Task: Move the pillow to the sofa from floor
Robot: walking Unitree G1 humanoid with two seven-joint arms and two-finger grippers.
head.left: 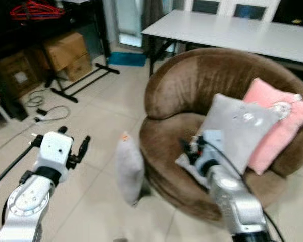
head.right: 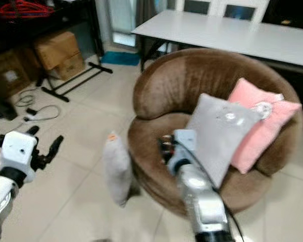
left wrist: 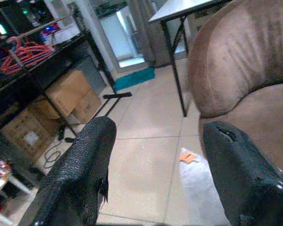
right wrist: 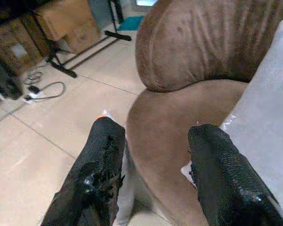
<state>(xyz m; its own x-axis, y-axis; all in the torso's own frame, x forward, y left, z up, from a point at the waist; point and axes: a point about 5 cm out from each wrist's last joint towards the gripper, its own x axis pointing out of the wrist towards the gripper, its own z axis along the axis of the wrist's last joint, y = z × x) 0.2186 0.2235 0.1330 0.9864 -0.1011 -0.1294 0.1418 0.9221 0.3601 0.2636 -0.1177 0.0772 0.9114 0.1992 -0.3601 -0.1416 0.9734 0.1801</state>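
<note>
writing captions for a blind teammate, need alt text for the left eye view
A small grey pillow stands on the tiled floor against a round brown sofa holding a grey cushion and a pink cushion. Both silver arms reach forward, left gripper beside the pillow.

the sofa (head.left: 202, 85) stands in the middle of the floor (head.left: 101, 101). on its seat a pillow (head.left: 237, 131) leans against the backrest, and a second cushion (head.left: 275, 121) leans just right of it, touching it. on the floor to the left of the sofa, against its front edge, a third pillow (head.left: 129, 169) stands upright. behind the sofa is a table (head.left: 232, 33). well left of the sofa, cardboard boxes (head.left: 65, 53) sit behind a stand's legs (head.left: 81, 83), with a cable (head.left: 48, 111) lying nearer.
</note>
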